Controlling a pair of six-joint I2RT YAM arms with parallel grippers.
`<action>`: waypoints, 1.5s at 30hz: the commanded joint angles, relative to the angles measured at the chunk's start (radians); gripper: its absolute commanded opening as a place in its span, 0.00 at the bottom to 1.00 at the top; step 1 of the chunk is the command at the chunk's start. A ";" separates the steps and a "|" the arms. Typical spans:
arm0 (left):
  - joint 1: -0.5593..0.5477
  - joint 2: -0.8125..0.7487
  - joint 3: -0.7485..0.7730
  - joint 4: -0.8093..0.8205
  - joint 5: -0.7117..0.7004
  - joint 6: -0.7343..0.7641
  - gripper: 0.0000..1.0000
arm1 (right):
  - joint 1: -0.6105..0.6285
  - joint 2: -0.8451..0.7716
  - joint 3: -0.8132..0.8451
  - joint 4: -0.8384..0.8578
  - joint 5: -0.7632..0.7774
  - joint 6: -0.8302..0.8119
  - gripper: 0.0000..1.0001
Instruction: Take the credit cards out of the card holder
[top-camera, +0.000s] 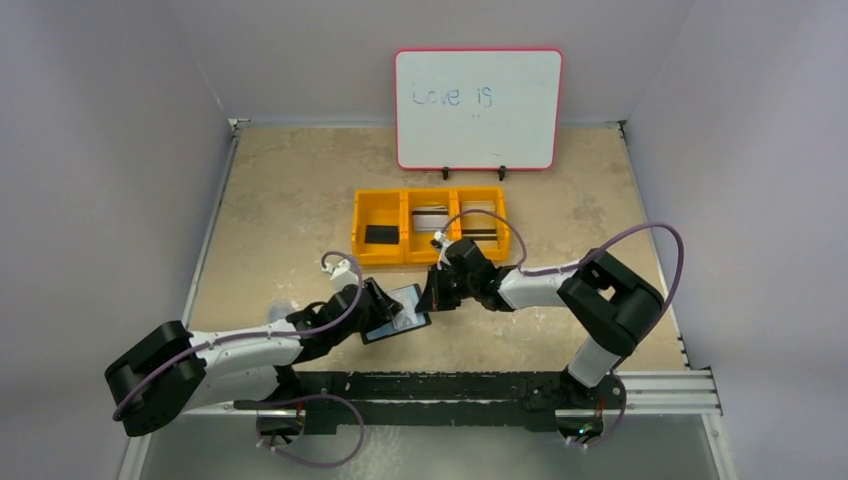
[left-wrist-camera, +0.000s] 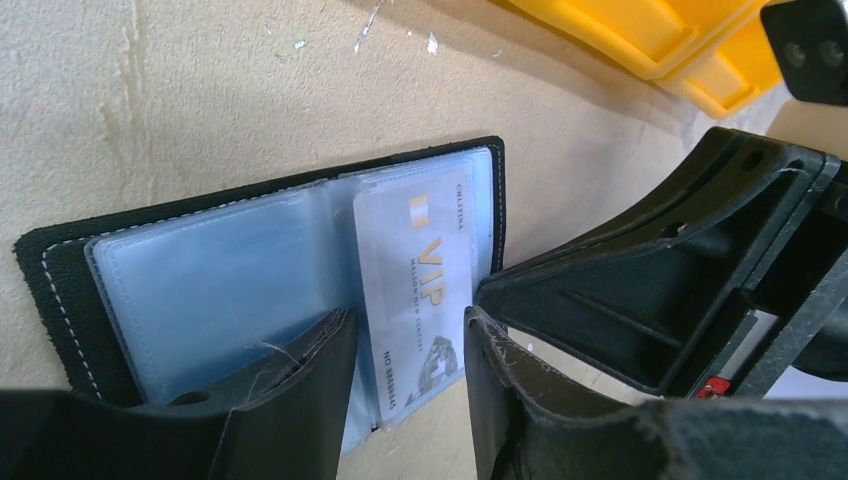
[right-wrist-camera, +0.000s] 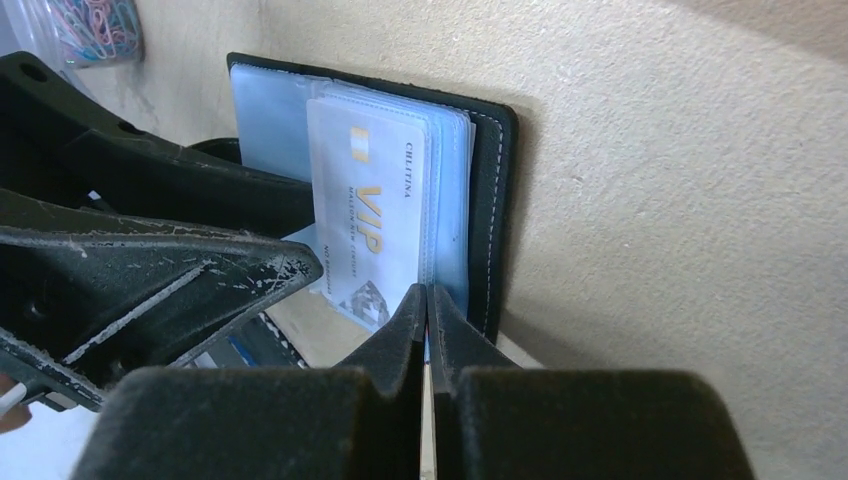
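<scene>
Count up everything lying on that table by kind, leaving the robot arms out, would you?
White dry-erase board with pink frame: 1
Yellow plastic three-compartment tray: 1
Black leather-like bifold wallet, open: 1
Pale plastic cards in view: 3 (one in the wallet, two in the tray)
Small flat black rectangle: 1
Clear container of coloured paper clips: 1
Total: 8

We held both arms bent inward, nearly meeting. Our left gripper (left-wrist-camera: 408, 318) stood with jaws apart; our right gripper (right-wrist-camera: 427, 292) had jaws pressed together.
</scene>
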 joint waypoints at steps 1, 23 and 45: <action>0.000 0.008 -0.065 0.104 0.002 -0.050 0.43 | -0.002 0.029 0.016 0.018 -0.045 -0.005 0.00; 0.001 -0.054 -0.216 0.276 -0.030 -0.119 0.04 | -0.001 0.078 0.048 -0.036 -0.020 0.001 0.04; 0.001 -0.113 -0.208 0.203 -0.013 -0.057 0.05 | -0.004 0.129 0.096 -0.017 -0.008 -0.011 0.25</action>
